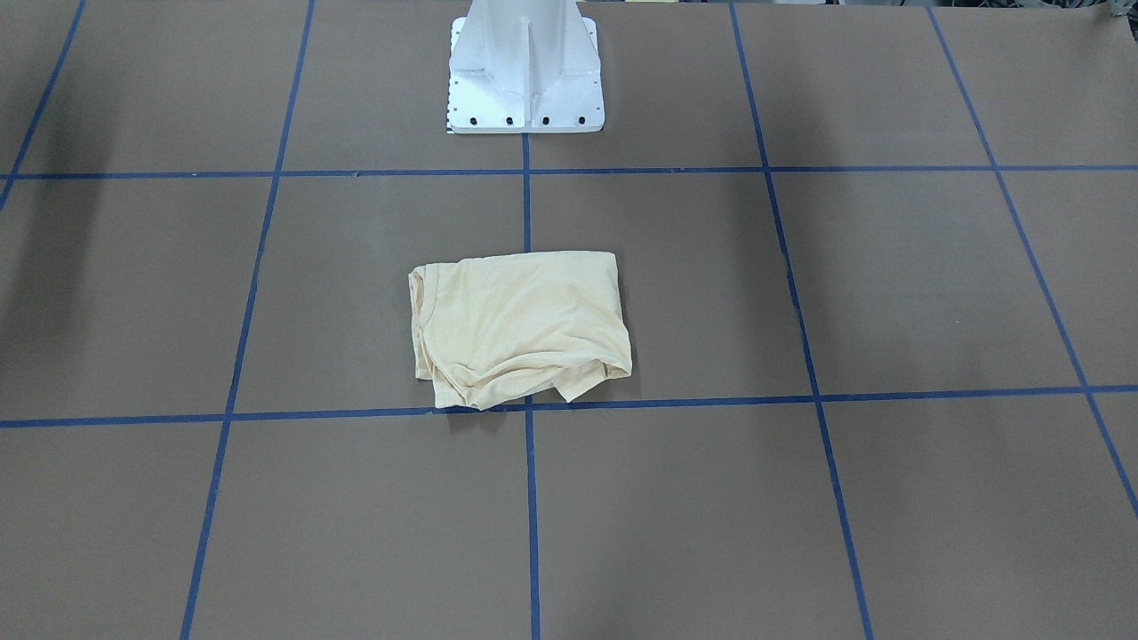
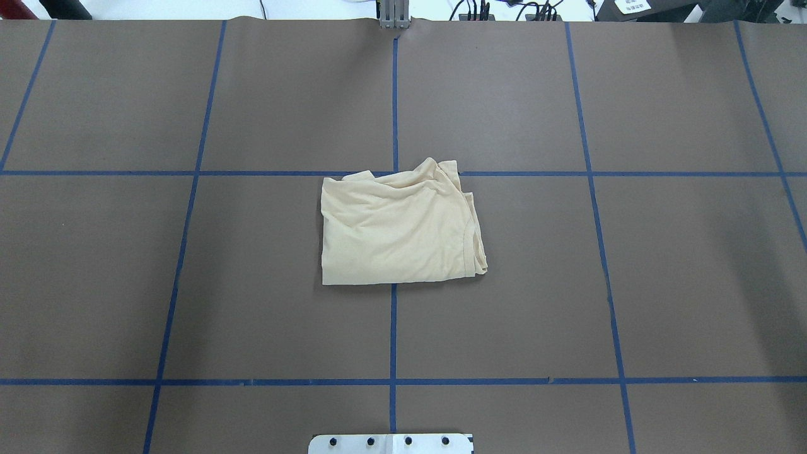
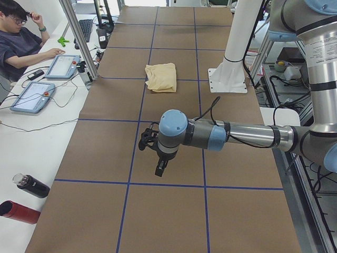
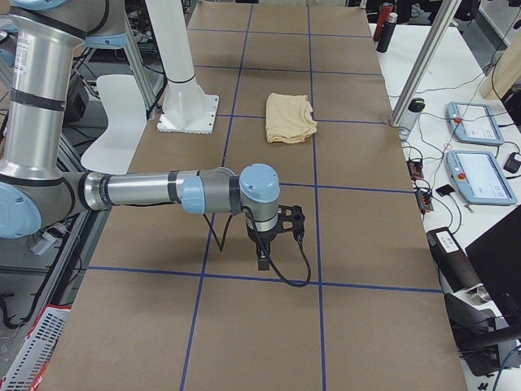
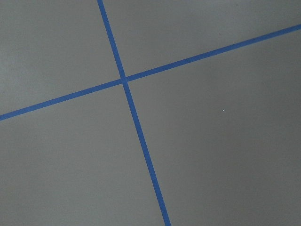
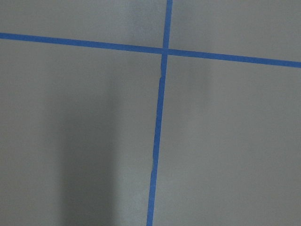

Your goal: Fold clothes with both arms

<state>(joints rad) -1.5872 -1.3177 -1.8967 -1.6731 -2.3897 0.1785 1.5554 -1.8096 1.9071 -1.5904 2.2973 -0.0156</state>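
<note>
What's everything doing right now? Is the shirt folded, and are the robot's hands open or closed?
Pale cream-yellow T-shirt: folded into a rumpled rectangle, lying on the brown table, nothing touching it.
Left black two-finger hand: hangs above the table, far from the shirt; open or shut, cannot tell.
Right black two-finger hand: hangs above the table, far from the shirt; open or shut, cannot tell.
</note>
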